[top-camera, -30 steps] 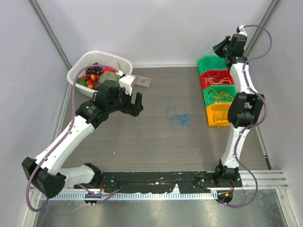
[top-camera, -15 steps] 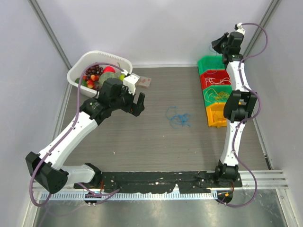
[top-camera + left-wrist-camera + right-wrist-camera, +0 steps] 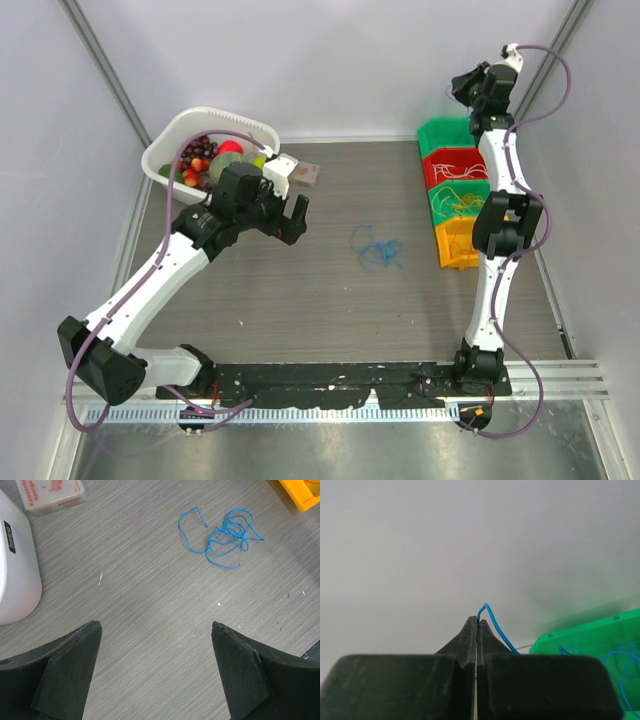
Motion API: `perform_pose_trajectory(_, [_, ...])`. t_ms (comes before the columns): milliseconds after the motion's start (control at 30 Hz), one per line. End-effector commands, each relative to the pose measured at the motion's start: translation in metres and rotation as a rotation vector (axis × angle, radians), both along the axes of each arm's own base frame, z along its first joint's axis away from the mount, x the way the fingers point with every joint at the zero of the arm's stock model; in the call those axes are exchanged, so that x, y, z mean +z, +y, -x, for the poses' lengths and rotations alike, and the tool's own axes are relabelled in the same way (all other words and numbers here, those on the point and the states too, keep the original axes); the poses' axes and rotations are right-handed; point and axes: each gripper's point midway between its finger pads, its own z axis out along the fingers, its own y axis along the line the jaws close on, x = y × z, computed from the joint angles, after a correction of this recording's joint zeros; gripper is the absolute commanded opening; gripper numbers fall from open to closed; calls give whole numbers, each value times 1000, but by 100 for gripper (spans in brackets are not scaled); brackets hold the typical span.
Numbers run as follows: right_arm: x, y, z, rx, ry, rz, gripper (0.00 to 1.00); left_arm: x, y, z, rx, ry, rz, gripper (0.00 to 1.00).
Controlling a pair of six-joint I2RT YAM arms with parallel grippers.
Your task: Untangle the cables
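Note:
A tangle of thin blue cables (image 3: 377, 248) lies loose on the grey table, also in the left wrist view as a curly blue cable heap (image 3: 225, 537). My left gripper (image 3: 290, 218) hovers to its left, jaws wide open and empty (image 3: 156, 626). My right gripper (image 3: 458, 88) is raised high at the back right, above the green bin (image 3: 448, 134). It is shut on a thin blue cable (image 3: 495, 627) that loops out of its tips (image 3: 477, 620) and trails down toward the green bin (image 3: 590, 640), where more blue cable lies.
A row of bins stands at the right: green, red (image 3: 460, 169), green (image 3: 460, 203), yellow (image 3: 460, 243), each holding thin cords. A white basket of toy fruit (image 3: 208, 150) sits at the back left, with a small box (image 3: 305, 173) beside it.
The right arm has lifted higher and stretched back with the blue cable. The left gripper has stayed nearly in place, opening a little wider.

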Motion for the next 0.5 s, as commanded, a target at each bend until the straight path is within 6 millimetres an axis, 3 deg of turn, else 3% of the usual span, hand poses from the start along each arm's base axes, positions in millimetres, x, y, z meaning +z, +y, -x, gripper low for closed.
perform_pose_trajectory(0, [-35, -7, -15, -27, 27, -17, 1, 19, -3, -5, -20, -51, 15, 95])
perform_pose_trajectory(267, [-102, -25, -18, -100, 175, 60, 1, 18, -3, -5, -24, -49, 11, 96])
perform_pose_trajectory(333, [-113, -34, -16, -142, 220, 110, 4, 19, -3, -4, -28, -52, 12, 96])
perform_pose_trajectory(433, [-124, -45, -10, -191, 280, 177, 16, 20, -2, -3, -25, -53, 13, 96])
perform_pose_trajectory(467, [-137, -45, -5, -185, 330, 201, 19, 21, -2, -2, -25, -54, 16, 96])
